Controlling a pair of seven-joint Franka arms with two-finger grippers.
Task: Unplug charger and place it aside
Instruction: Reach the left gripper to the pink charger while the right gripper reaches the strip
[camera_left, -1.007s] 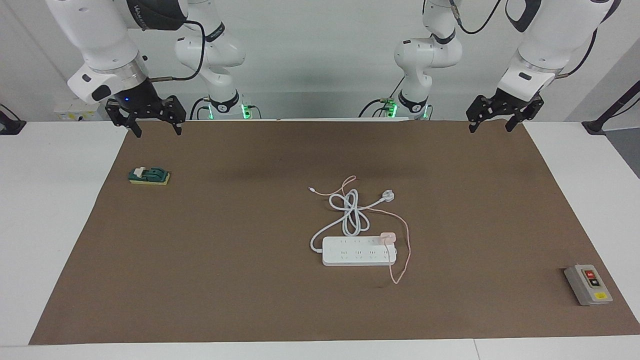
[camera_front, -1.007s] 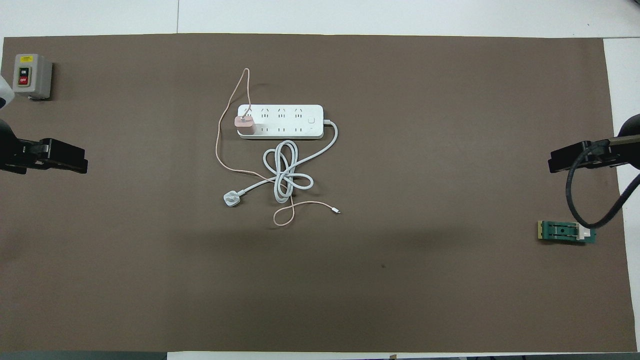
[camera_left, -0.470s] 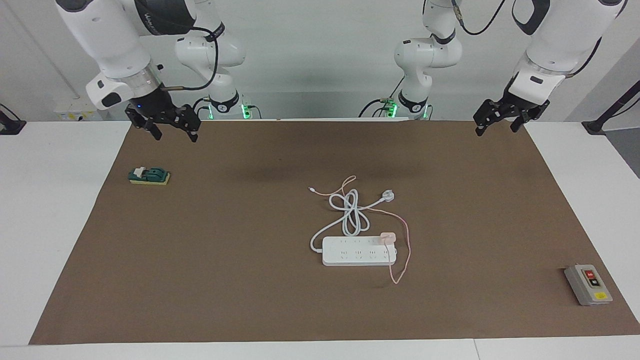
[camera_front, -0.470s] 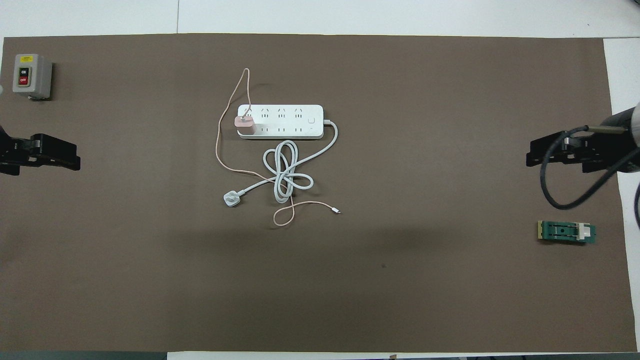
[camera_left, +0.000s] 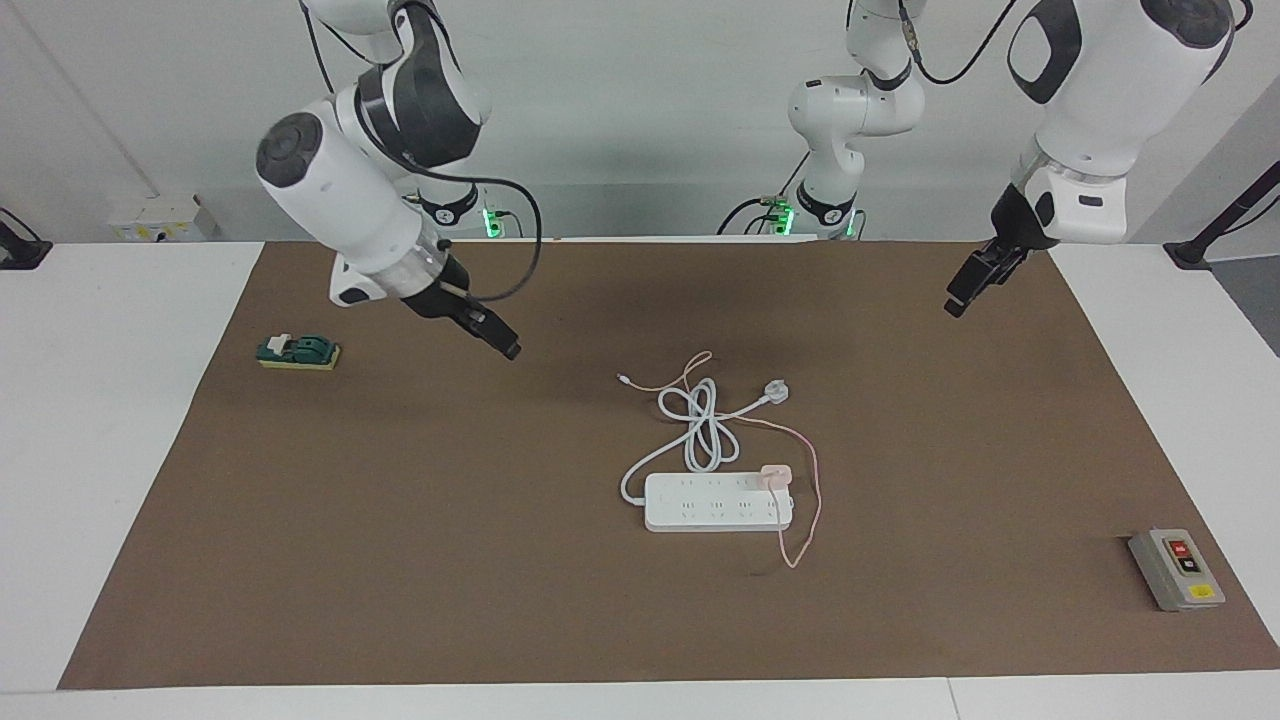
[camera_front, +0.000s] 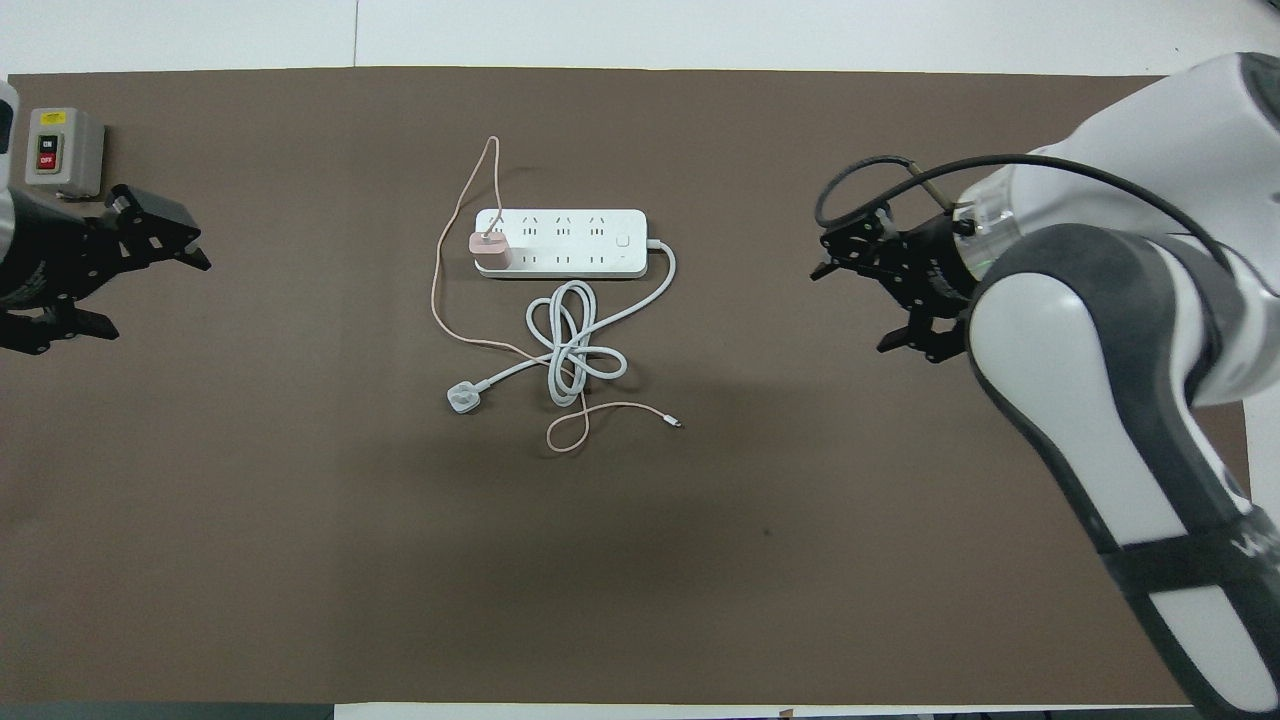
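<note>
We find the small pale-pink cube charger (camera_left: 777, 473) (camera_front: 489, 246) plugged into the long white power strip (camera_left: 716, 502) (camera_front: 560, 243); right gripper (camera_left: 503, 345) (camera_front: 850, 300) and left gripper (camera_left: 958, 299) (camera_front: 150, 290) hang over the brown mat (camera_left: 400, 520) (camera_front: 700, 560), jaws apart.

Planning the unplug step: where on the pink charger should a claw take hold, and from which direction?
Grip the charger by its cube body, coming straight down from above. It stands upright out of the power strip at the left arm's end, so its side faces are exposed. Avoid the thin pink cable leaving its top.
</note>
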